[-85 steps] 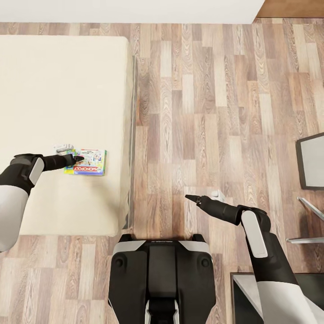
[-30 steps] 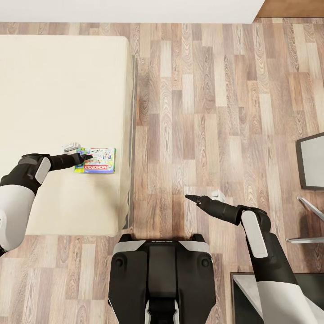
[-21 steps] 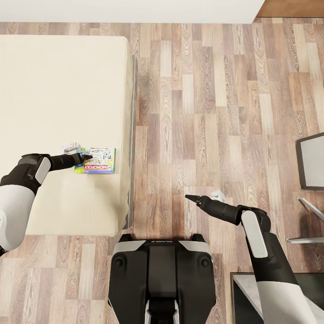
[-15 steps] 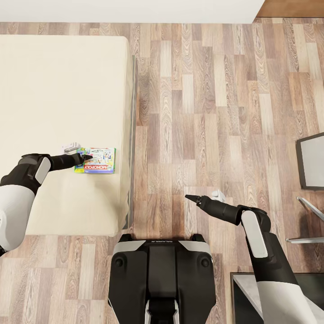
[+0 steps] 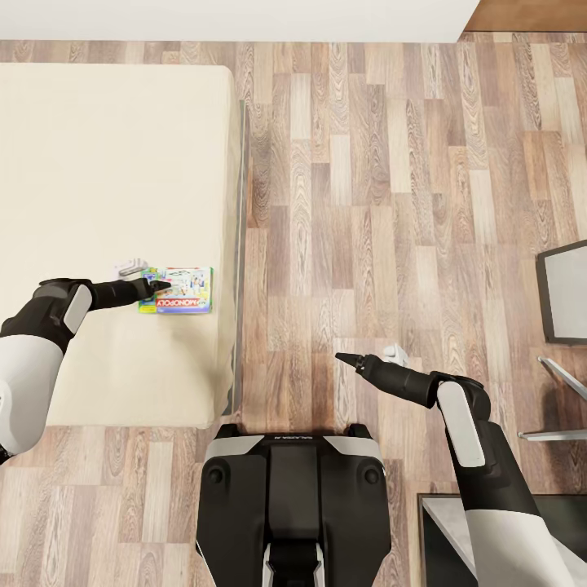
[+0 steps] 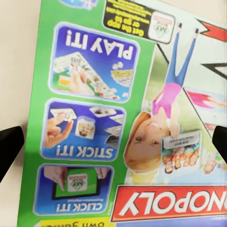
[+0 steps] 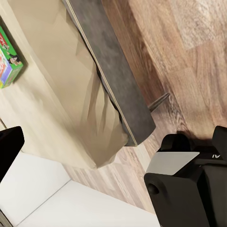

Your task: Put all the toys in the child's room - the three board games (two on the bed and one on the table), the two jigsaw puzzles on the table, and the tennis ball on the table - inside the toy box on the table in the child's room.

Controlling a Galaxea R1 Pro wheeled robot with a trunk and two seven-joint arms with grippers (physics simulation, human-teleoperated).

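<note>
Since the earliest head picture the Monopoly board game (image 5: 179, 290) has slid across the mattress toward the bed's floor-side edge, and the left gripper (image 5: 160, 285) has travelled with it; the right arm has scarcely altered.

Head view: the game lies flat on the beige bed (image 5: 98, 163), close to the edge that borders the wood floor (image 5: 383, 179); the left gripper's dark tips rest at the box's end farthest from that edge, low and level, which reads as a push or drag meant to bring the box within easier reach; whether the fingers pinch the box or merely press it I cannot tell here. The right gripper (image 5: 342, 359) hangs over bare floor beside the robot's base (image 5: 293, 497), apart from every toy, probably parked out of the way; its tip looks drawn to a point, but its state is not certain.

Left wrist view: the printed green cover (image 6: 118, 118) lies directly ahead; two dark fingertips (image 6: 9, 146) sit at opposite borders, spread wide, straddling the box with nothing clamped.

Right wrist view: the bed's grey frame (image 7: 111, 80) runs across, a corner of the game box (image 7: 8, 64) rests on the mattress; dark fingertips (image 7: 7, 146) at both borders stand spread apart.
</note>
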